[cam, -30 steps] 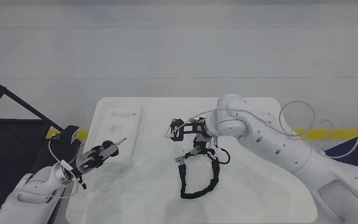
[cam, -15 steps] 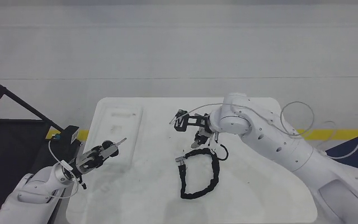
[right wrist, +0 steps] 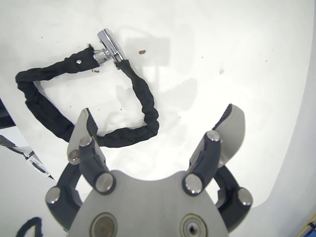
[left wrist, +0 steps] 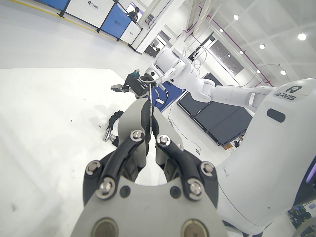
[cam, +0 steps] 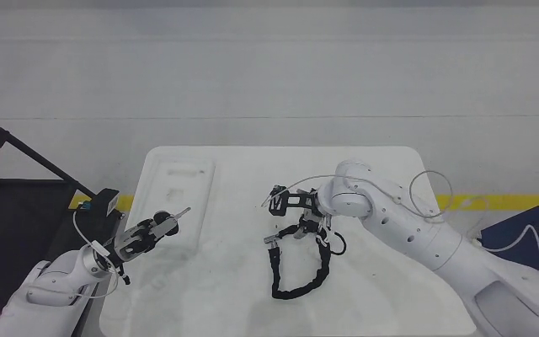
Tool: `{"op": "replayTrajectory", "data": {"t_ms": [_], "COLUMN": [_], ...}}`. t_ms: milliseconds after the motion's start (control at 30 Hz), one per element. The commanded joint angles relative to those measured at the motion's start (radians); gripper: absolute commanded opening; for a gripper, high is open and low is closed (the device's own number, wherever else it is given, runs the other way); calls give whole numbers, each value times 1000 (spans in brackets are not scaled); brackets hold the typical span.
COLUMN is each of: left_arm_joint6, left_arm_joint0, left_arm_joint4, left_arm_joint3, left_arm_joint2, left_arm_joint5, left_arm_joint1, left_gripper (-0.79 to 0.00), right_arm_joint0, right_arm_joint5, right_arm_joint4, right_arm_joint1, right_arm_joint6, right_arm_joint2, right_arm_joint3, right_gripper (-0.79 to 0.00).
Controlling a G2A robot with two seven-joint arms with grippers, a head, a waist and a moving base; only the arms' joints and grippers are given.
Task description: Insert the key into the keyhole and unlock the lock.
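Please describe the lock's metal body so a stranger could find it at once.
On the white table lies a black cloth-sleeved chain bent into a loop. Where its two ends meet sits a short chrome cylinder, shiny where the rest is matte black.

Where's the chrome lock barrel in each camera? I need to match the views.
Top view: lock barrel near the middle of the table, at the open end of the black chain loop.
Left wrist view: lock barrel on the table, beside the shut left pincer.
Right wrist view: lock barrel beyond the open right pincer.
Shared landmark: the black chain.
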Motion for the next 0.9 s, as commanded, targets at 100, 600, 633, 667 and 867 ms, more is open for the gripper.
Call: {"op": "replayTrajectory", "data": {"t_ms": [100, 600, 633, 667, 867], "left_arm_joint6": [0, 0, 0, 0, 0], "left_arm_joint0": [0, 0, 0, 0, 0], "left_arm_joint4": [0, 0, 0, 0, 0], "left_arm_joint3": [0, 0, 0, 0, 0], "left_arm_joint2": [0, 0, 0, 0, 0], "left_arm_joint5": [0, 0, 0, 0, 0], "left_arm_joint1": [0, 0, 0, 0, 0], "left_gripper": [-785, -785, -785, -785, -785], "right_arm_joint0": [-25, -63, -65, -69, -85], "right_arm_joint5": [6, -17, -21, -24, -34], "right_arm_joint4": [-73, -137, -138, -130, -135], "right_arm_joint1": [-6, -30, -31, -32, -38], "right_arm_joint6": [-46, -73, -71, -70, -67], "right_arm_joint2": [-10, -21, -20, -18, -17], "right_arm_joint3": [9, 44, 47, 52, 60], "right_gripper": [-163, -376, -348, -385, -388]}}
